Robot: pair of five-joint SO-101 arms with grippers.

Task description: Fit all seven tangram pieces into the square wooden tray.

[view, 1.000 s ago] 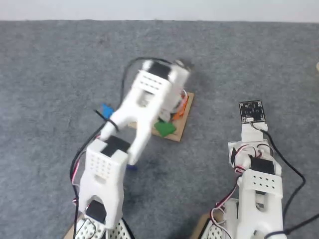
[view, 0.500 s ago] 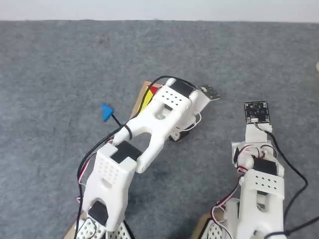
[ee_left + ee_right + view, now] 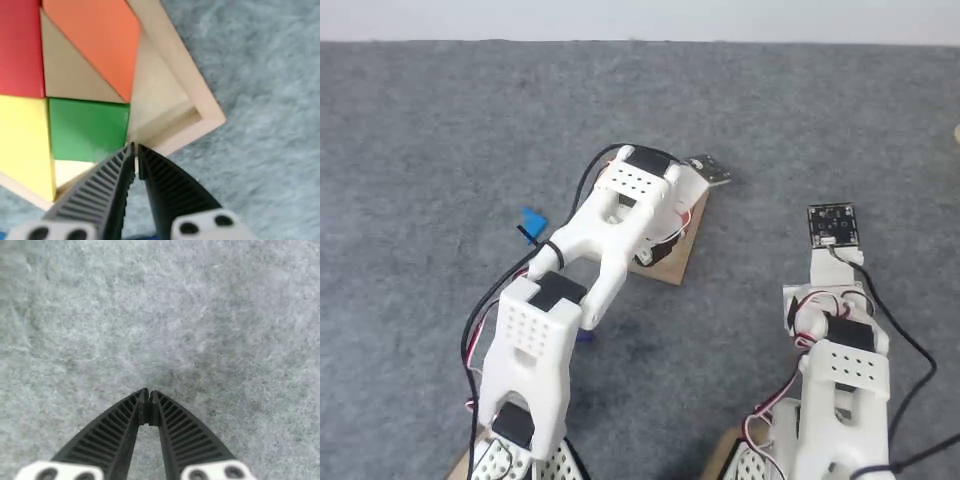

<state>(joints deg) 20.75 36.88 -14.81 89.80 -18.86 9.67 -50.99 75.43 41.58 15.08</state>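
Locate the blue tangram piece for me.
High view: the blue piece lies on the grey mat, outside the wooden tray, just to the picture's left of the left arm that hangs over the tray.

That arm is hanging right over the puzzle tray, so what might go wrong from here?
The left gripper, shut, hangs at the edge of the green square by the tray wall; a nudge might shift fitted pieces. The blue piece lies out on the carpet beside the left arm's cable, so grabbing it may snag. The tray's bare corner looks tight, so it might jam.
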